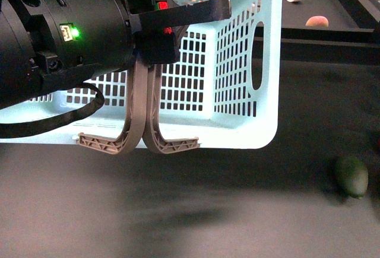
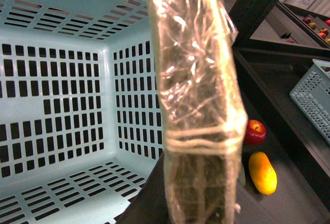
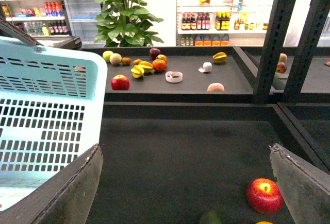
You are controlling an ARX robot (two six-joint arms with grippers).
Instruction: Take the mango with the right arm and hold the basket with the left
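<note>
The pale aqua basket (image 1: 237,86) hangs lifted above the dark table. My left gripper (image 1: 161,28) is shut on its edge, the two grey-brown fingers pressed together. In the left wrist view a tape-wrapped finger (image 2: 198,105) fills the middle, with the basket's empty inside (image 2: 62,105) beside it. The orange-yellow mango (image 2: 262,172) lies on the table next to a red apple (image 2: 254,132). My right gripper (image 3: 185,188) is open and empty above the table. Only the mango's top sliver (image 3: 264,222) shows there, below the apple (image 3: 264,195).
A dark green fruit (image 1: 351,176) lies on the table at the front right. It also shows in the right wrist view (image 3: 210,218). The raised back shelf (image 3: 191,87) holds several fruits, among them star fruits (image 3: 140,69). Black frame posts (image 3: 273,38) stand at the right. A second basket (image 2: 314,95) sits further off.
</note>
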